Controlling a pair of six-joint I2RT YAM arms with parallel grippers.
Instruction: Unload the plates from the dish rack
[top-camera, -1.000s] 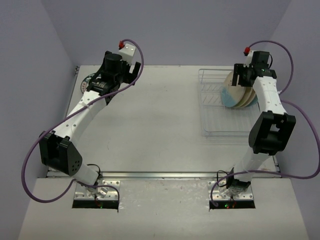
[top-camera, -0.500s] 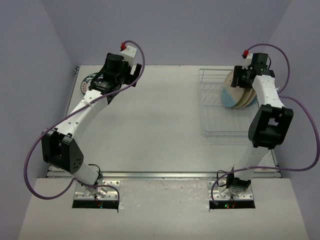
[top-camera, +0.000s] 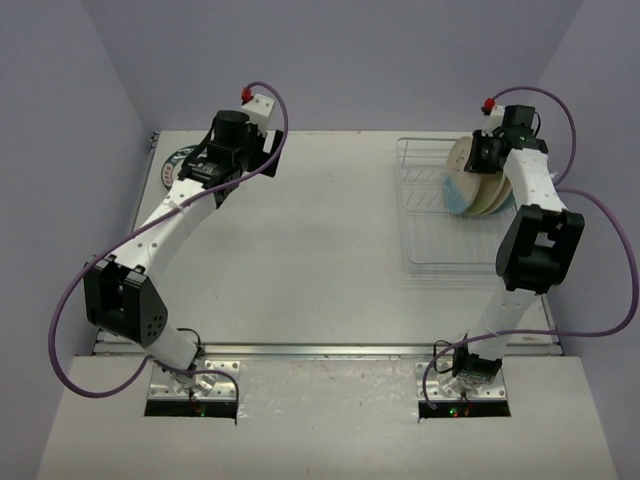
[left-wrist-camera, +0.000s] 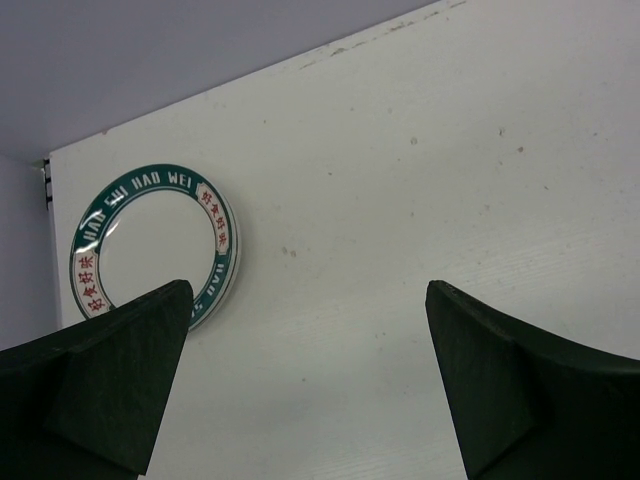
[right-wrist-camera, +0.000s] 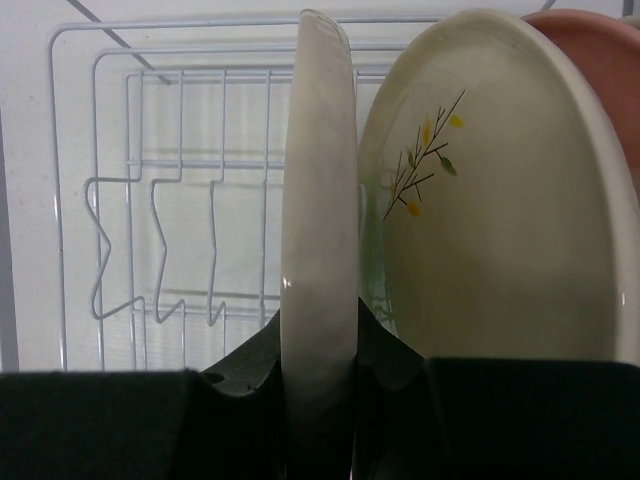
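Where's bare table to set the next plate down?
Open: table centre, from left arm to dish rack. Crowded: rack's far end, where right gripper pinches the white plate among other plates; far-left corner, green-rimmed plate by left gripper.

DESK: Light?
FIELD: Bright, even, from overhead; the white table (top-camera: 330, 250) carries only faint, soft shadows beneath the arms (top-camera: 170, 225).
DESK: Sharpness?
FIELD: The left gripper (left-wrist-camera: 308, 300) looms dark and blurred close up; soft sheen along the white plate (right-wrist-camera: 318, 200) edge.
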